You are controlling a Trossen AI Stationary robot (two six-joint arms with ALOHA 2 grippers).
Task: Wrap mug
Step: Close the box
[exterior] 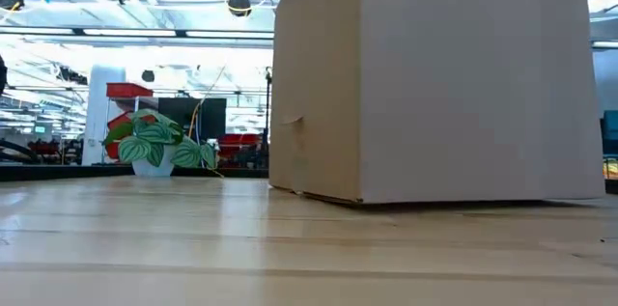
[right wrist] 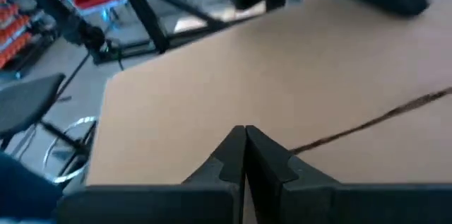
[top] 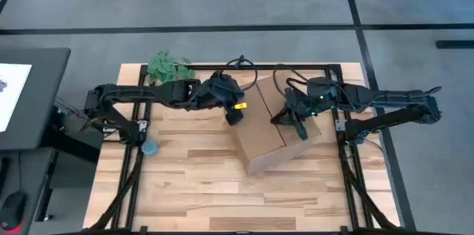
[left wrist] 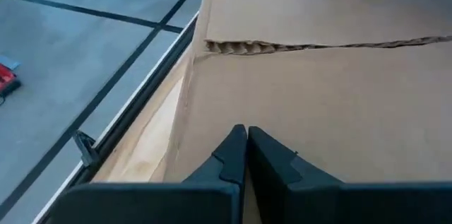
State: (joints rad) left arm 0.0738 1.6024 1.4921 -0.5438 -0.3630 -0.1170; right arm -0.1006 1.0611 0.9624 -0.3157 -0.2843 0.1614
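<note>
Wooden tabletop is bearing a closed cardboard box near its back edge, with the left gripper and right gripper both pressing, fingers together, on its top.

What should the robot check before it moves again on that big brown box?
1. Cardboard box flaps closed flat: ok, only a seam shows.
2. Left gripper shut, over the box top: ok.
3. Right gripper shut, over the box top: ok.
4. Mug in sight: not ok, no view shows it.
5. Box sits flat on the table: ok.
6. Plant and blue disc away from the box: ok.
</note>
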